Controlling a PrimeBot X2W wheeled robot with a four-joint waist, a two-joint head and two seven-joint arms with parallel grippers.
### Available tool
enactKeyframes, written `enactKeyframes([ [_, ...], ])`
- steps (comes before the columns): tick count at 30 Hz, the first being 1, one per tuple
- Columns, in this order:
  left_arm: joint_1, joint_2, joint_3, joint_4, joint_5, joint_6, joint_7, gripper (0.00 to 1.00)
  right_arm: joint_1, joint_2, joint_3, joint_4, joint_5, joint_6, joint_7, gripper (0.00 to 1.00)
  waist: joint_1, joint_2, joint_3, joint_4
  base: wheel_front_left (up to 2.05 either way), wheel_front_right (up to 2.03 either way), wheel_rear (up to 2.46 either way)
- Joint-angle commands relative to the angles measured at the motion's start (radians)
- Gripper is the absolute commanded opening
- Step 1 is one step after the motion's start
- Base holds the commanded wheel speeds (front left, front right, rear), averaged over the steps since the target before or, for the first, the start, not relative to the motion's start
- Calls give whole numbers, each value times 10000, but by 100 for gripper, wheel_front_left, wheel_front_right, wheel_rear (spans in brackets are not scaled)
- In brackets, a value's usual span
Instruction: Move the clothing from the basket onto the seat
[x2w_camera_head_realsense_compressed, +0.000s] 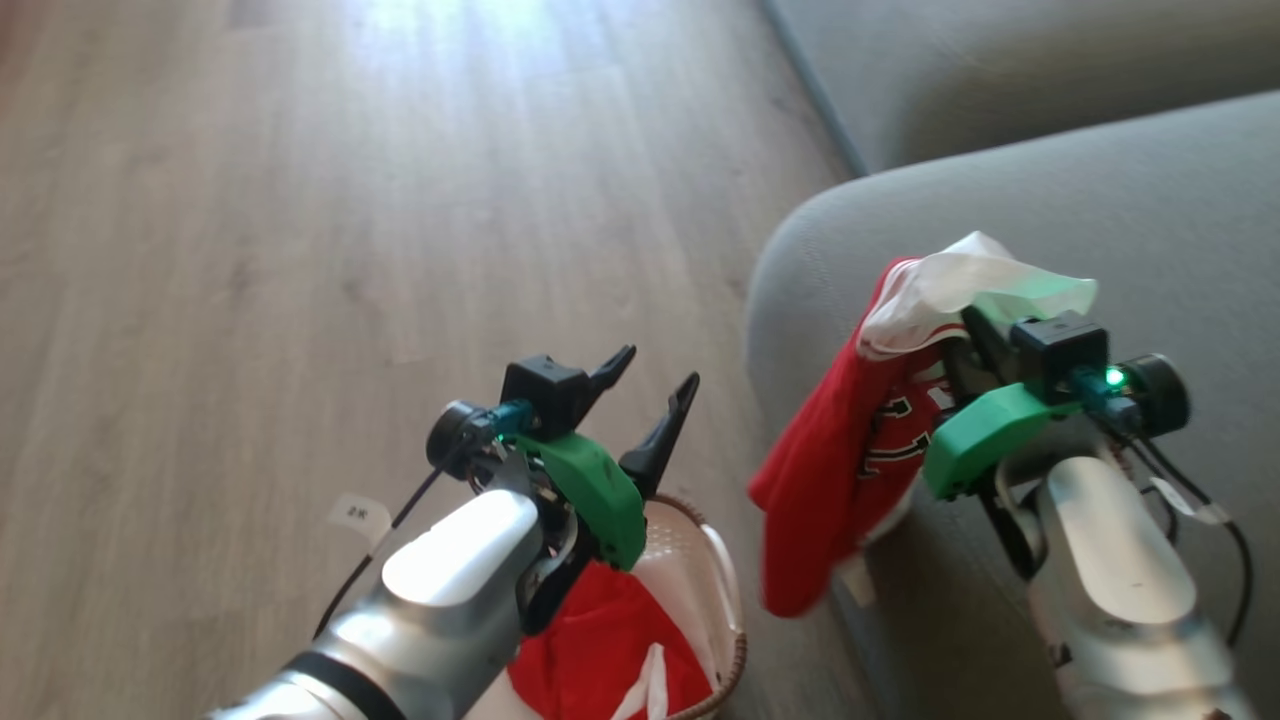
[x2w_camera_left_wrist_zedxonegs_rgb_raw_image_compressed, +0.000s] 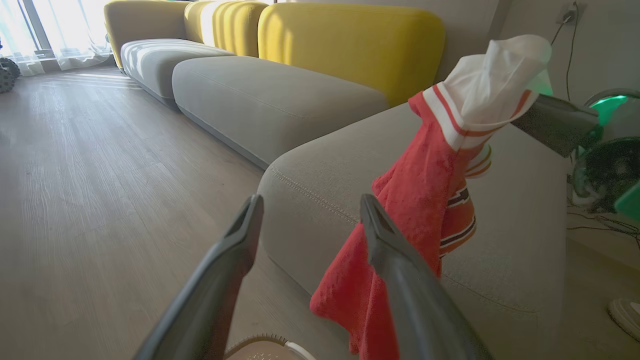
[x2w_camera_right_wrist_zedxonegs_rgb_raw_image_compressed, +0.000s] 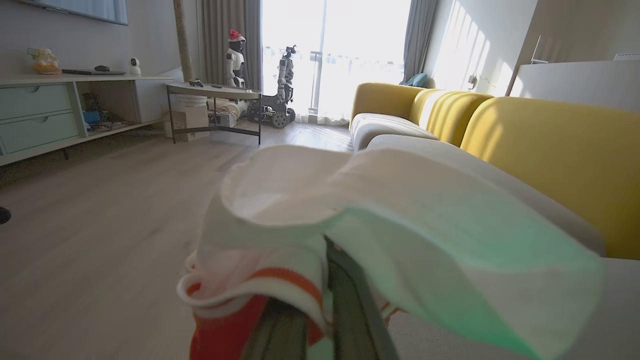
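pinching the clothing (x2w_camera_head_realsense_compressed: 830, 470) by one sleeve, my right gripper (x2w_camera_head_realsense_compressed: 970, 335) dangles it off the seat (x2w_camera_head_realsense_compressed: 1100, 200) edge; dropped here it could slide down. my left gripper (x2w_camera_head_realsense_compressed: 656, 371) gapes empty.

left gripper (x2w_camera_head_realsense_compressed: 657, 366): jaws wide (tilted right) | right gripper (x2w_camera_head_realsense_compressed: 975, 335): jaws pinched on clothing (x2w_camera_head_realsense_compressed: 830, 470)

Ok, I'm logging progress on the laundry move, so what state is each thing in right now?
left gripper: open, empty, above the basket.
right gripper: shut on the jersey near its white sleeve.
jersey: lifted, hanging at the seat's front corner, not laid down.
red garment: lying crumpled in the basket.
basket: upright on the floor, holding the red garment.
seat: no clothing laid on its visible top.
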Motion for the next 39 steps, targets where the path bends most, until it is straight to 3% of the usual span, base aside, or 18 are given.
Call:
enactKeyframes([
  [1,-405,156,312,-216,-23,-9,-109,100,-339,-11,142,-407,-67,-4,-65,0,0,0,67,-306,0,0,0],
  [13,257,121,521,-1116,351,319,-211,100,-393,-485,89,-945,-199,-4,-43,0,0,0,405,-2009,0,0,0],
  [20,494,121,900,-1560,827,466,-214,100,-778,-703,421,-1216,73,-4,171,0,0,0,706,-2470,0,0,0],
  [31,774,185,1496,-2263,1677,739,-215,100,-2764,-1096,997,-640,434,-4,534,0,0,0,1519,-1857,0,0,0],
  [39,228,460,1490,-2751,2254,943,-215,100,-5579,-2115,673,284,365,-4,603,0,0,0,2853,-890,0,0,0],
])
